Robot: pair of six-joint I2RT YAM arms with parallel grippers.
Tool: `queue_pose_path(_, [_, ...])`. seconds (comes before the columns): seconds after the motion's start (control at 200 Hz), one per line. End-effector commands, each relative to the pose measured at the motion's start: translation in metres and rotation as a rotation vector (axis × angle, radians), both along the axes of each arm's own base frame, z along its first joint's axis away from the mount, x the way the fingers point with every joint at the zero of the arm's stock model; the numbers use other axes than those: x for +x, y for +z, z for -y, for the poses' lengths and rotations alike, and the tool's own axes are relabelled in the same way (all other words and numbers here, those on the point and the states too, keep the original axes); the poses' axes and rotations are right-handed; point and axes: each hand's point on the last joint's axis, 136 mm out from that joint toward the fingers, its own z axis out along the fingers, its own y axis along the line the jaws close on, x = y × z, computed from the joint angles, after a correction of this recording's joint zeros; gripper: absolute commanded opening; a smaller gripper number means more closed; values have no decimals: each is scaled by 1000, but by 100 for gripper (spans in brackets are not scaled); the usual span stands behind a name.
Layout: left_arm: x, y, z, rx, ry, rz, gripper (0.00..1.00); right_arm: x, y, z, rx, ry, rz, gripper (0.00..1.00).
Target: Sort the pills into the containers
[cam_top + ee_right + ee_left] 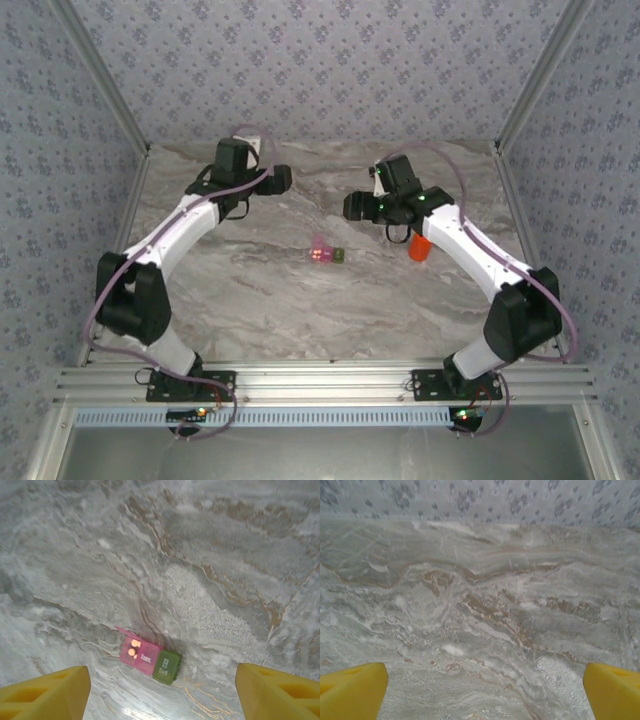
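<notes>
The containers (327, 253) are a tiny box of joined compartments lying on the marble table near its middle. In the right wrist view one pink compartment (131, 650) stands with its lid up and orange pills (133, 647) inside. Beside it are a closed pink compartment and a closed green one (167, 667). My right gripper (360, 207) hangs above the table, back and right of the box. It is open (162, 697), and the box lies below, between the lines of its yellow fingers. My left gripper (275, 180) hovers at the back left, open (482, 695) over bare marble.
An orange-red bottle (420, 247) stands on the table (250, 290) right of the box, partly hidden under my right arm. Patterned walls close in the back and both sides. A metal rail (320, 380) runs along the near edge.
</notes>
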Motion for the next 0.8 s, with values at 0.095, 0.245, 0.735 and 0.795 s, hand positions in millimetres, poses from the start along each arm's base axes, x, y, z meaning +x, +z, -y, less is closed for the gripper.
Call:
queue_pose_path(0.095, [-4,-40,11,64,-51,-180,99,-6,-54,-8,-1,11,-118,77])
queue_pose_path(0.245, [-12,-60,23,132,-87,-250,100,-17,-90,3,-42,-8,-193,76])
queue_pose_path(0.735, [-39,-98,53,312,-154,-342,100,-23,-133,-8,-95,35,-256,75])
queue_pose_path(0.795, [-44,-102,54,323,-158,-346,99,-23,-136,-12,-104,44,-260,75])
